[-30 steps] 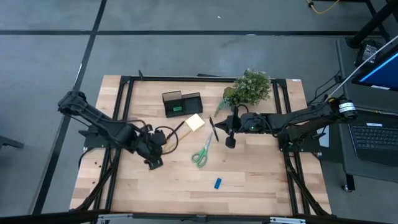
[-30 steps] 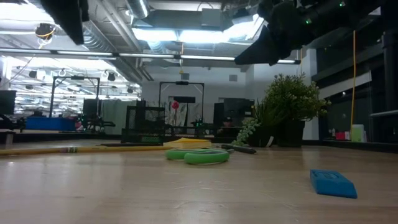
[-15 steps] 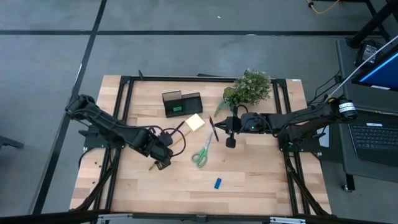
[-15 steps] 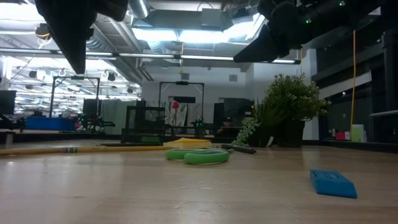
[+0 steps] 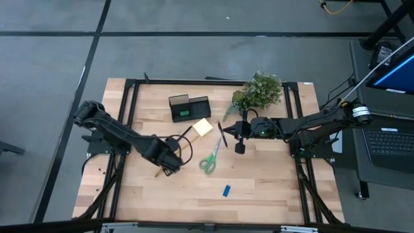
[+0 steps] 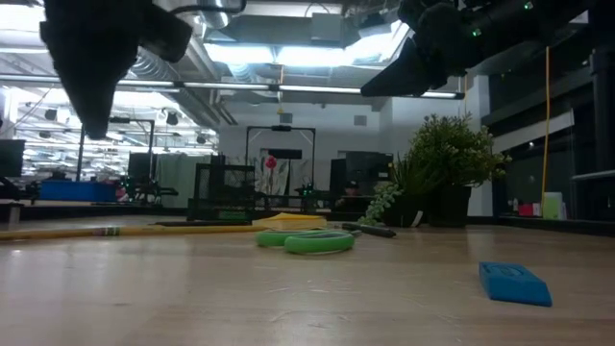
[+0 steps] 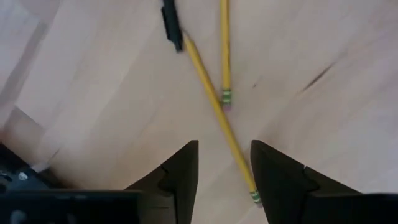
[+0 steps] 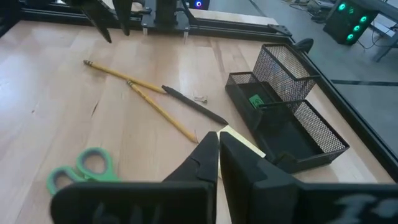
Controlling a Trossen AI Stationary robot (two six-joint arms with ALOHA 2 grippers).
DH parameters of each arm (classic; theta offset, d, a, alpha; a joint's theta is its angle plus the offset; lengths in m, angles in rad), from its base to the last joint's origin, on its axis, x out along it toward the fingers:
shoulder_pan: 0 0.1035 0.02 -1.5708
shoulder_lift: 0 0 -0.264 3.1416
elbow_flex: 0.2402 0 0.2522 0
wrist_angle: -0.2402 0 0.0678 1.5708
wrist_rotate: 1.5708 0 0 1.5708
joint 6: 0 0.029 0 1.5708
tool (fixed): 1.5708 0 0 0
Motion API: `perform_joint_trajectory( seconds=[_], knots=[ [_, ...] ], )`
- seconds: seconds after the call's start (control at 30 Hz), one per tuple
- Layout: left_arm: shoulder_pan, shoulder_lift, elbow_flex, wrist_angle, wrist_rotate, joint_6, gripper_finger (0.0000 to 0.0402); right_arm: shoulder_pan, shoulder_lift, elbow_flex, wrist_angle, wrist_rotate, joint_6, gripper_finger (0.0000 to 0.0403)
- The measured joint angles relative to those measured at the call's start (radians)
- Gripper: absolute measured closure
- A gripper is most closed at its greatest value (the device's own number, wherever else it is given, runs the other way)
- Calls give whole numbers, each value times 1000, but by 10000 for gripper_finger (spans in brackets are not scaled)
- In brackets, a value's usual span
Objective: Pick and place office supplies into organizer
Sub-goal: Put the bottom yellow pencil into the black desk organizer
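Observation:
Two yellow pencils point(image 7: 211, 99) point(image 7: 224, 50) lie crossed on the wooden table, with a black pen point(image 7: 171, 25) beyond them. My left gripper point(image 7: 224, 180) hovers open over the longer pencil's eraser end point(image 7: 252, 194), one finger on either side of it. My right gripper point(image 8: 216, 155) is shut and empty, held above the table near the yellow sticky-note pad point(image 5: 203, 127). The black mesh organizer point(image 8: 280, 106) holds a small green piece point(image 8: 256, 101). Green-handled scissors point(image 5: 210, 158) and a small blue piece point(image 5: 226, 190) lie flat on the table.
A bushy green plant point(image 5: 259, 92) stands at the far right of the table, just behind my right arm. The black table frame point(image 5: 132, 90) runs along the table's edges. Bare wood lies along the near side around the blue piece.
My left gripper has come down a little. My right arm has kept still.

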Motion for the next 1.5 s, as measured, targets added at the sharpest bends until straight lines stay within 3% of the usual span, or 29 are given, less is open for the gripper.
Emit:
perform_joint_trajectory(
  seconds=[0.33, 0.6, 0.83, 1.03, 1.3, 1.5],
  knots=[
    [-16, 153, 0, 21, 108, -18, 260, 0, 0, 0, -3, 0, 0, 384],
    [-21, 216, 0, 118, 118, -18, 260, 0, 0, 0, -6, 0, 1, 384],
    [-26, 209, -6, 98, 97, -21, 260, 0, 0, 0, -13, 0, 1, 384],
    [-26, 140, -91, 117, 93, -58, 261, 0, 1, 0, -16, -26, 1, 384],
    [-26, 14, -218, 335, 81, -116, 261, 0, 1, 0, -17, -27, 1, 384],
    [-15, 9, -264, 356, 68, -200, 261, 0, 1, 0, -15, -27, 1, 384]
  ],
)
